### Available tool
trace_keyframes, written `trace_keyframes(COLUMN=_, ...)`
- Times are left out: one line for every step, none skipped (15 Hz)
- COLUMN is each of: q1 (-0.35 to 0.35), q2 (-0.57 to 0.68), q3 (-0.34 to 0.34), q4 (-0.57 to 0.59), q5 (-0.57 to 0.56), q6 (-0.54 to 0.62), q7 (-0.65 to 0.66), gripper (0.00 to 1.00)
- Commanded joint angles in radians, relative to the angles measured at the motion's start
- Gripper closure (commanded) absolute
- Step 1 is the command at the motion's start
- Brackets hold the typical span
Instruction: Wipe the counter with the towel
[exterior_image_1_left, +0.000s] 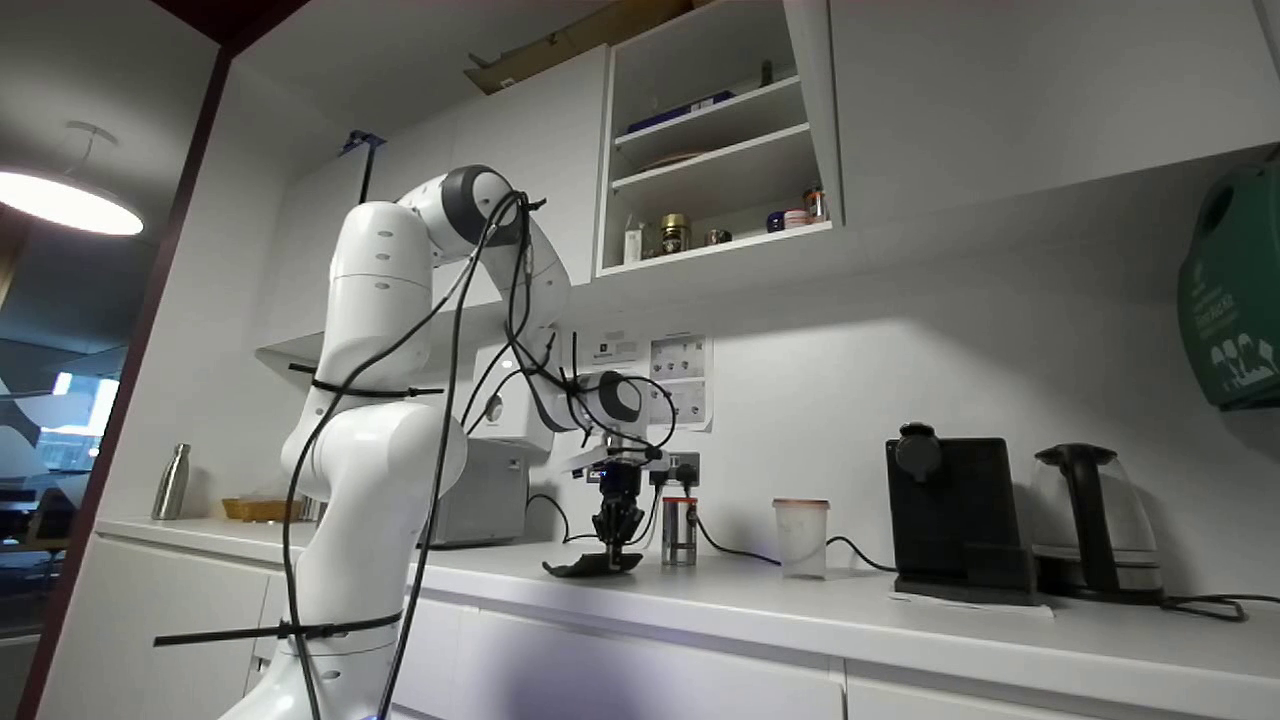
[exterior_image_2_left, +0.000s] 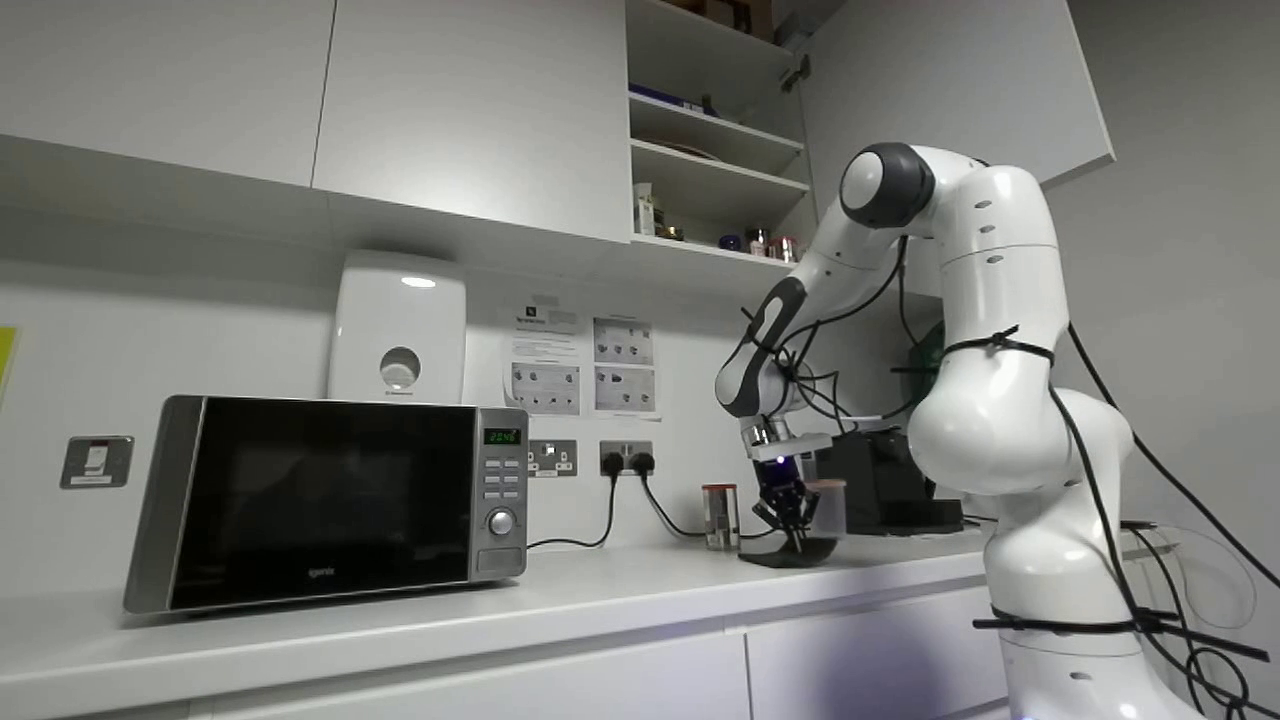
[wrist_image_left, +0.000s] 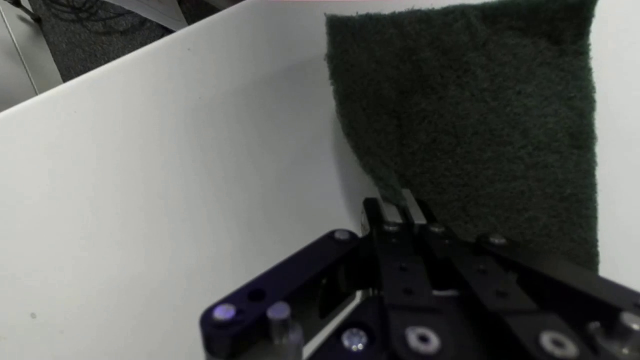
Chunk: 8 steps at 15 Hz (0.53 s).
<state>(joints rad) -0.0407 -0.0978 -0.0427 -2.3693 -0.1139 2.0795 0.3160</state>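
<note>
Pinching fibrous dark towel (wrist_image_left: 470, 125) by one edge in Robotiq gripper (wrist_image_left: 401, 206); clear only in wrist view. In both exterior views, can make it out only as dark strip on white counter (exterior_image_1_left: 740, 603) near red-lidded canister (exterior_image_1_left: 680, 532). Can't see towel under gripper or past frame top.

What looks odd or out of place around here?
An overhead cupboard door stands open, unlike its closed neighbour. In the wrist view, a few small specks mark the otherwise plain white counter. Nothing looks damaged.
</note>
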Motion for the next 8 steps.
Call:
trace_keyframes(q1=-0.022, q2=0.078, q3=-0.018, q4=0.112, q5=0.023, q6=-0.050, q7=-0.062, gripper=0.99)
trace_keyframes(q1=-0.029, q2=0.109, q3=-0.029, q4=0.142, q5=0.030, q6=-0.063, q7=-0.071, gripper=0.99)
trace_keyframes(q1=-0.036, q2=0.136, q3=-0.039, q4=0.167, q5=0.030, q6=-0.076, q7=-0.071, gripper=0.99)
trace_keyframes(q1=-0.044, q2=0.166, q3=-0.047, q4=0.195, q5=0.025, q6=-0.092, q7=-0.067, gripper=0.99)
trace_keyframes(q1=-0.050, q2=0.193, q3=-0.057, q4=0.220, q5=0.020, q6=-0.107, q7=-0.061, gripper=0.99)
trace_keyframes(q1=-0.055, q2=0.222, q3=-0.065, q4=0.248, q5=0.016, q6=-0.120, q7=-0.054, gripper=0.99)
trace_keyframes(q1=-0.059, q2=0.251, q3=-0.072, q4=0.277, q5=0.016, q6=-0.136, q7=-0.051, gripper=0.99)
trace_keyframes(q1=-0.060, q2=0.273, q3=-0.077, q4=0.311, q5=0.013, q6=-0.160, q7=-0.046, gripper=0.99)
